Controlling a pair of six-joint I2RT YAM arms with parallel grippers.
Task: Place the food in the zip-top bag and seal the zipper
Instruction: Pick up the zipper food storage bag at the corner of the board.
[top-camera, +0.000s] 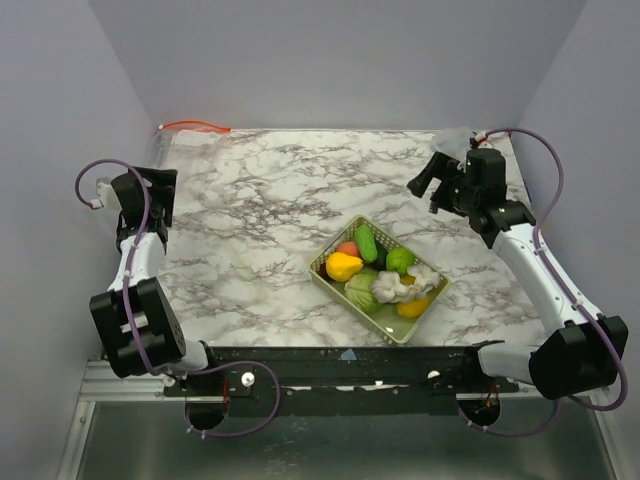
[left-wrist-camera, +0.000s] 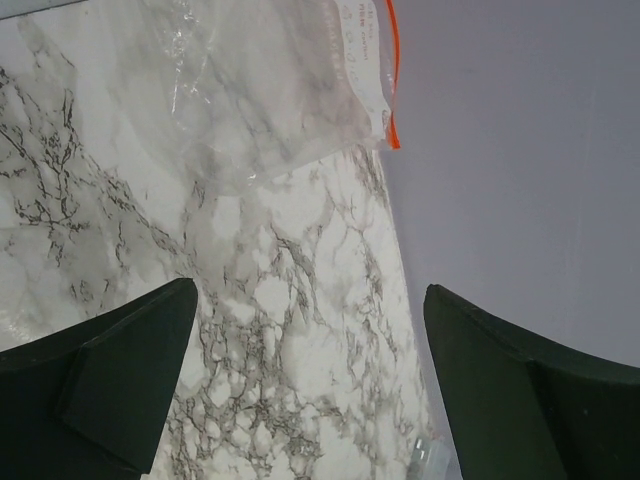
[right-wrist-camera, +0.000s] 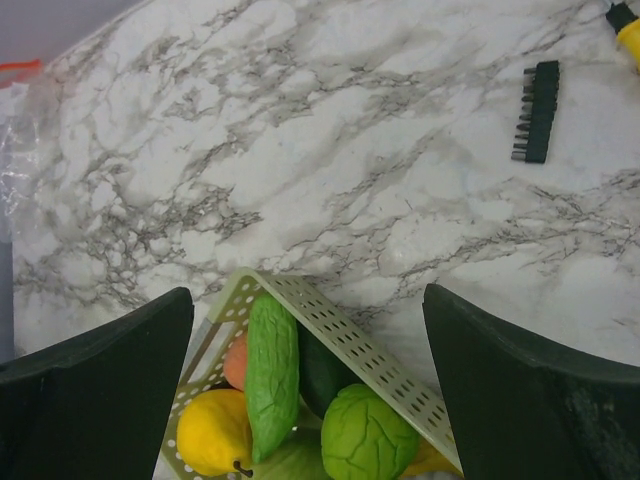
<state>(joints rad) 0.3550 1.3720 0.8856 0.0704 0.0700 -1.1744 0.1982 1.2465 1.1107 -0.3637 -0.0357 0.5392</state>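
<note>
From above. Left jaws spread wide, gripping nothing, over the white marble counter (top-camera: 260, 190). Just ahead of them, in the far corner: the small clear floppy zip-top bag (top-camera: 185, 140), lying flat, its thin orange-red zipper strip (top-camera: 195, 126) on the far side along the wall. Right jaws likewise spread and empty. Below and inward of them, well apart: a pale green mesh basket (top-camera: 337, 243) holding the plastic toy food, including a yellow pear-shaped fruit (top-camera: 343, 266), a long green cucumber (top-camera: 366, 243) and a white garlic bulb (top-camera: 392, 287).

From the left wrist. Only bare counter in the gap. Bag beyond the fingertips, not touched. Zipper strip running straight away from the jaws, crosswise to their closing line, off toward the wall-side finger. Probably light, limp and slippery: likely to slide on the marble and to collapse when lifted. Best taken at the stiffer strip or the lip just beside it.

From the right wrist. Far corner of the basket under the gap. Cucumber inside, long axis pointing away from the jaws, so already crosswise to their closing. Looks hard, smooth and rounded, probably light; apt to squirt out of a pinch, so best taken across the middle. Beside it, a round crinkled green vegetable (right-wrist-camera: 365, 440). Well beyond the tips: a black bit holder (right-wrist-camera: 538, 110).
</note>
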